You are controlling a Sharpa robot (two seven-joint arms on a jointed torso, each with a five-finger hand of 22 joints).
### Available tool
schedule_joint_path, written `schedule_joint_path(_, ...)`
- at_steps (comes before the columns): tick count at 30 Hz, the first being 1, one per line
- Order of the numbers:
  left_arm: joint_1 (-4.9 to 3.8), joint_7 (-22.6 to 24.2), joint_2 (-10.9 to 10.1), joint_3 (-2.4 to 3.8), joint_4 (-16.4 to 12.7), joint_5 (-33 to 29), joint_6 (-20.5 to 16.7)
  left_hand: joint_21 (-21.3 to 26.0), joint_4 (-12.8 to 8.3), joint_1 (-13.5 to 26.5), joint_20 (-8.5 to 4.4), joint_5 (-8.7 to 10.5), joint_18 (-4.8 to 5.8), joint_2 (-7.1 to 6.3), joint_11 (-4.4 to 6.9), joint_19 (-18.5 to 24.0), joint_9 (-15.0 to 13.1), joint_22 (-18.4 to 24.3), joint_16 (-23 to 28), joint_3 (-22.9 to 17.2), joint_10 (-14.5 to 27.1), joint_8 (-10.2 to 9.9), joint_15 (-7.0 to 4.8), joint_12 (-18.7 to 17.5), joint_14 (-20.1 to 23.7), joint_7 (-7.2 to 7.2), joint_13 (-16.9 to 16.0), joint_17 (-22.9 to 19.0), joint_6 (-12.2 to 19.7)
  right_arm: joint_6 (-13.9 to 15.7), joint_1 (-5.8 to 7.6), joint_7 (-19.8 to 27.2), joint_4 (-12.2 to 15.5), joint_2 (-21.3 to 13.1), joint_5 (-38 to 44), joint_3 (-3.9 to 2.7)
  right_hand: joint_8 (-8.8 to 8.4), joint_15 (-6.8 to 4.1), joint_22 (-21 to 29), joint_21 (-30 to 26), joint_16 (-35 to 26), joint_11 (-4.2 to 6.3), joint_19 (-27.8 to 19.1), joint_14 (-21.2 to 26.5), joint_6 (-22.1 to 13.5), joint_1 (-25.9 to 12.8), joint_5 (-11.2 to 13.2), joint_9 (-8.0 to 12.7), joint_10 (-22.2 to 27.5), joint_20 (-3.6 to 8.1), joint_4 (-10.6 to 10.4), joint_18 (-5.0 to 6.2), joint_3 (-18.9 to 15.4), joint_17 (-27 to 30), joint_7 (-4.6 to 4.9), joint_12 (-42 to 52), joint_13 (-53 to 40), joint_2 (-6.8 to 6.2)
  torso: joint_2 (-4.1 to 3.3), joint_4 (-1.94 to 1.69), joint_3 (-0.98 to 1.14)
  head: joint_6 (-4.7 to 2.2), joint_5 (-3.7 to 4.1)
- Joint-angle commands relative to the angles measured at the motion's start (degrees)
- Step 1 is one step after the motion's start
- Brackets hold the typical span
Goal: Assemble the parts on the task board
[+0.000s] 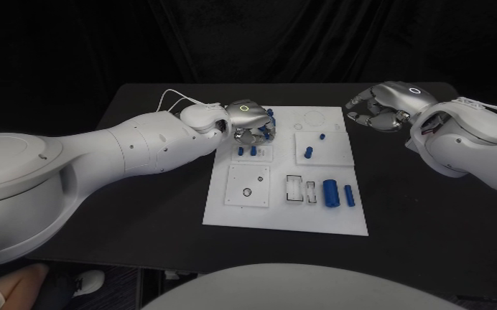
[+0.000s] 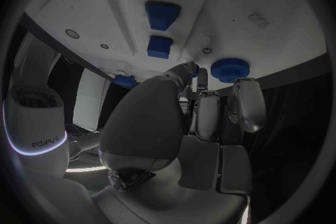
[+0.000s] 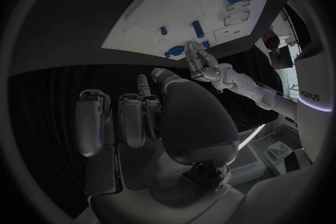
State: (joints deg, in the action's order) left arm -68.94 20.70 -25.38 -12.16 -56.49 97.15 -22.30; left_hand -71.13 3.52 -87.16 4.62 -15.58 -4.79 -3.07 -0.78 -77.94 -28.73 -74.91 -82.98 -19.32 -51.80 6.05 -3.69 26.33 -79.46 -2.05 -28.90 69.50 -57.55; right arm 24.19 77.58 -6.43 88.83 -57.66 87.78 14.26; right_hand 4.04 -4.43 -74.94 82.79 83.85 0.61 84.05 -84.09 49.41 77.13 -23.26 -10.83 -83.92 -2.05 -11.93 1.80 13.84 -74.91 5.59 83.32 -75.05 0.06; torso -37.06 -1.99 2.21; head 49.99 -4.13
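Left hand (image 1: 245,118) hovers over the white board's (image 1: 236,209) far-left corner, fingers (image 2: 246,102) closed, holding a blue part. Blue parts (image 1: 330,192) sit on the board. Right hand (image 1: 381,106), fingers curled in empty, hangs beside the board's far-right corner above the desk (image 1: 155,202).

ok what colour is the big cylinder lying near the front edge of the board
Blue. The big cylinder lies on the white task board, clearest in the head view.

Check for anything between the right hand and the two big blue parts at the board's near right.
Nothing visible stands in the way. The right hand hovers over bare table beyond the task board's far right corner; only small blue pegs stand on the board between it and the blue cylinders.
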Motion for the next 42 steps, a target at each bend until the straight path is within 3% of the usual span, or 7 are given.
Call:
schedule_joint_path(1,-0.77,0.15,-1.42,0.05,-2.35,0.01,-3.65,-0.16,-0.45,-0.48,-0.03,-0.43,0.37,0.15,1.26,-0.19,0.08,-9.30,-0.18,-0.11,-1.51,-0.32,-0.01,0.00,-0.33,-0.10,-0.48,-0.41,-0.30,-0.30,-0.12,-0.80,0.11,-0.22,0.11,-0.04,-0.25,0.22,-12.73,0.10,0.18,-0.09,2.81,-4.01,-0.01,-0.25,-0.19,0.06,-0.31,-0.11,-0.03,-0.02,0.22,-5.27,-0.26,-0.27,-6.02,-0.37,0.04,-0.08,-0.02,0.01,-0.29)
schedule_joint_path(12,-5.12,-2.36,-8.94,0.03,-13.11,0.01,1.04,0.83,-0.86,-0.51,-0.22,-0.41,0.17,-0.04,0.84,0.37,0.30,-8.99,0.62,-0.40,-1.72,-0.82,0.30,-1.22,0.29,-0.54,-0.06,-2.02,-0.29,-0.51,-0.13,-0.87,0.08,-0.49,0.11,-0.04,-0.25,0.22,-12.71,0.06,0.18,-0.08,2.80,-4.02,-0.03,-0.29,-0.17,0.08,-0.22,-0.11,-0.04,-0.01,0.27,-5.27,-0.26,-0.38,-5.88,-0.36,0.34,-0.39,0.03,0.01,-0.44)
schedule_joint_path(17,-5.82,-3.26,-11.29,0.02,-15.60,0.01,4.17,-0.11,-1.19,-0.61,-0.30,-0.49,0.38,-0.15,0.68,-0.28,0.37,-9.29,0.15,-0.52,-2.63,-0.97,0.38,-1.41,-0.57,-0.75,-0.04,-0.66,-0.45,-0.53,-0.26,-0.76,-0.01,-0.43,0.11,-0.04,-0.25,0.22,-12.71,0.05,0.22,-0.08,2.79,-4.03,-0.04,-0.34,-0.14,0.09,-0.15,-0.11,-0.05,-0.01,0.31,-5.33,-0.26,-0.48,-5.76,-0.36,0.45,-0.59,0.11,0.01,-0.30)
schedule_joint_path(22,-5.75,-3.73,-11.93,0.02,-15.15,0.01,5.73,-0.41,-1.34,-0.51,-0.37,-0.37,0.45,-0.26,0.47,-0.52,0.34,-9.38,0.08,-0.43,-3.21,-0.88,0.48,-1.43,-0.77,-1.10,-0.20,-0.52,-0.92,-0.63,-0.62,-0.62,0.04,-0.47,0.11,-0.04,-0.26,0.22,-12.63,-0.18,0.18,-0.09,2.69,-4.02,-0.06,-0.37,-0.13,0.11,-0.04,-0.10,-0.06,0.05,0.34,-5.25,-0.25,-0.61,-5.59,-0.36,0.40,-0.66,0.16,0.01,-0.35)
schedule_joint_path(29,-4.35,-4.27,-11.85,0.01,-13.47,0.01,6.73,-0.54,-1.38,-0.27,-0.42,-0.05,0.48,-0.39,0.20,-0.65,0.36,-9.42,0.12,-0.26,-3.59,-0.96,0.63,-1.49,-0.80,-1.48,-0.37,-0.65,-1.03,-0.88,-0.93,-0.54,0.03,-0.67,0.11,-0.04,-0.26,0.22,-12.63,-0.18,0.18,-0.09,2.69,-4.02,-0.06,-0.37,-0.13,0.11,-0.04,-0.10,-0.06,0.05,0.34,-5.25,-0.25,-0.61,-5.59,-0.36,0.45,-0.85,0.21,0.01,-0.12)
schedule_joint_path(34,-3.76,-4.47,-11.62,0.01,-12.75,0.01,6.87,-0.60,-1.36,-0.18,-0.42,0.00,0.49,-0.43,0.12,-0.69,0.38,-9.43,0.14,-0.22,-3.61,-1.01,0.68,-1.57,-0.80,-1.58,-0.38,-0.68,-1.01,-1.00,-1.05,-0.55,0.03,-0.75,0.11,-0.04,-0.26,0.22,-12.63,-0.18,0.18,-0.09,2.69,-4.02,-0.06,-0.37,-0.13,0.11,-0.04,-0.10,-0.06,0.05,0.34,-5.25,-0.25,-0.61,-5.59,-0.36,0.15,-0.81,-0.18,0.01,-0.41)
schedule_joint_path(42,-3.42,-4.85,-11.04,0.01,-11.94,0.01,6.31,-0.71,-1.35,-0.10,-0.43,-0.01,0.51,-0.46,0.06,-0.77,0.40,-9.46,0.08,-0.19,-3.71,-1.07,0.73,-1.61,-0.90,-1.66,-0.40,-0.52,-0.97,-1.05,-1.11,-0.54,-0.05,-0.71,0.11,-0.04,-0.26,0.22,-12.65,-0.13,0.20,-0.09,2.72,-4.02,-0.08,-0.39,-0.11,0.13,-0.02,-0.10,-0.05,0.03,0.40,-5.29,-0.24,-0.64,-5.57,-0.36,0.16,-0.60,-0.15,0.01,-0.71)
